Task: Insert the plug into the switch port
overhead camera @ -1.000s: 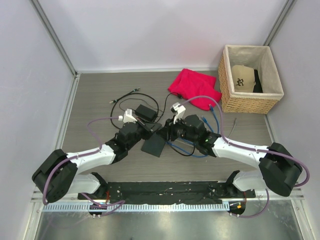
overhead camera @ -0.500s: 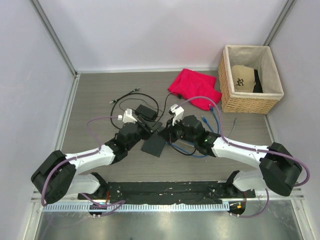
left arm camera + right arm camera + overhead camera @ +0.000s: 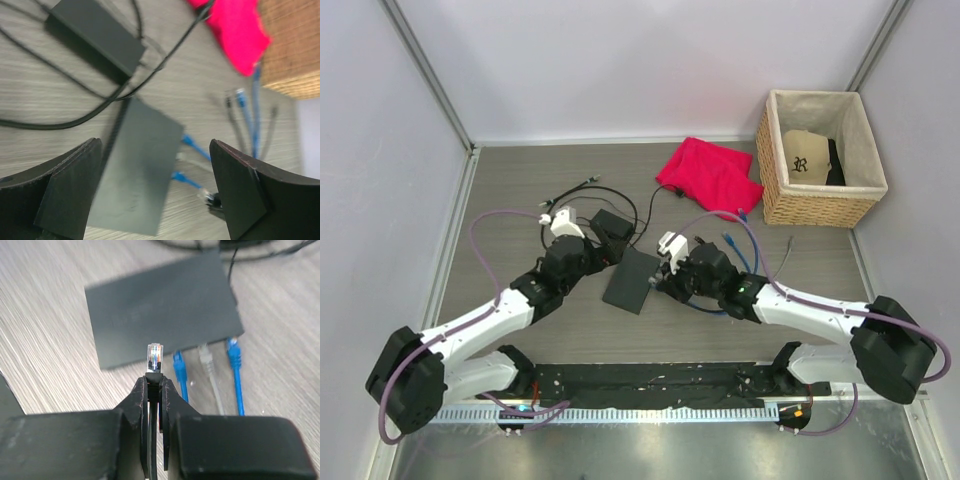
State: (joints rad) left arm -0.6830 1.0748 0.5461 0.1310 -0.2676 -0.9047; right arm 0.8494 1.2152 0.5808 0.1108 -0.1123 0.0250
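The switch lies flat mid-table, a thin dark box with two blue cables and a grey one plugged into its edge. My right gripper is shut on the plug, whose clear tip points at that socket edge, a short gap away, left of the plugged cables. In the top view the right gripper sits at the switch's right side. My left gripper is open above the switch, touching nothing. From above, the left gripper hovers at the switch's upper-left corner.
A black power brick with looping black cord lies just behind the switch. A red cloth lies at the back. A wicker basket holding a cap stands at the back right. Loose blue cables trail right of the right gripper.
My left gripper has opened wide and drawn back left from the switch. The right gripper, now shut on the plug, has shifted toward the near side along the switch's right edge.
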